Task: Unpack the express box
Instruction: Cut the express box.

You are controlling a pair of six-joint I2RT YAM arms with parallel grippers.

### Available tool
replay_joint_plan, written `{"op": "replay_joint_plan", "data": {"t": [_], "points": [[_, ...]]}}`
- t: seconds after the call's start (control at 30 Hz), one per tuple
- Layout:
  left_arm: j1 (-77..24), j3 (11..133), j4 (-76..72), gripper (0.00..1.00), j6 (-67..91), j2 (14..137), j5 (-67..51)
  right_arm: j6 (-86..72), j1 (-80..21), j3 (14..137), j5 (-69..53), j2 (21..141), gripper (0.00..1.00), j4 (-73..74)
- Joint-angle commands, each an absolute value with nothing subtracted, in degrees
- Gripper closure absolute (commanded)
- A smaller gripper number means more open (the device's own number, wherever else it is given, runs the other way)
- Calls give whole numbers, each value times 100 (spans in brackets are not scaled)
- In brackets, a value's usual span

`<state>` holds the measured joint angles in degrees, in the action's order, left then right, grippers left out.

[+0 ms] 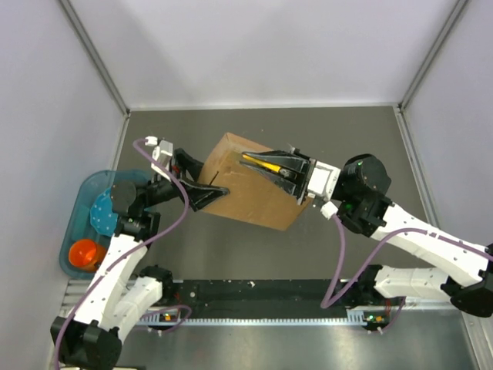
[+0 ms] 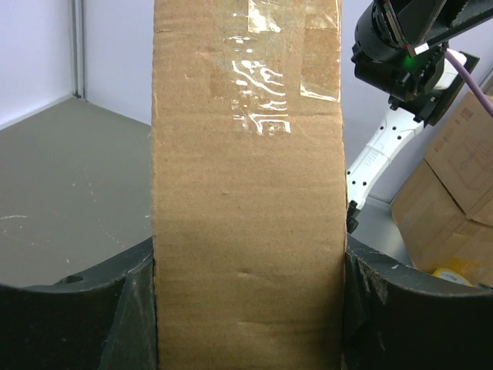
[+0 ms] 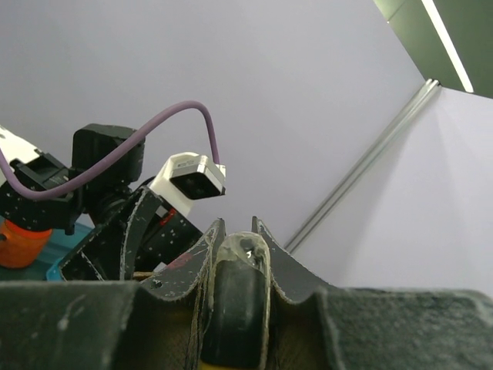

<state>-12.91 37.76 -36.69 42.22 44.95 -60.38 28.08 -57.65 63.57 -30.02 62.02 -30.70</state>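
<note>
At centre, left gripper (image 1: 204, 183) clamped the apparently unopened express box (image 1: 246, 202) at its 9 o'clock edge; right gripper (image 1: 267, 166) clenched the knife (image 1: 253, 160).

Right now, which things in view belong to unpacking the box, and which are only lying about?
For the job: express box, clamped by left gripper; yellow utility knife, held in right gripper.
Lying about: blue tray; orange object in it.
</note>
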Motion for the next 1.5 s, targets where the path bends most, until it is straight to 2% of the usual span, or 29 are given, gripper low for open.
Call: {"op": "replay_joint_plan", "data": {"t": [0.0,0.57,1.47], "points": [[-1292,4421,-4359,100,4403,4482,-5572,2672,-5722,6311,-2945,6354,100,-2540],[-1292,4711,-4412,100,4676,4456,-5748,2312,-5616,5740,-2400,6029,100,-1881],[-1178,4931,-4333,100,5133,4535,-5309,2531,-5625,4720,-1354,5731,100,-2109]]}}
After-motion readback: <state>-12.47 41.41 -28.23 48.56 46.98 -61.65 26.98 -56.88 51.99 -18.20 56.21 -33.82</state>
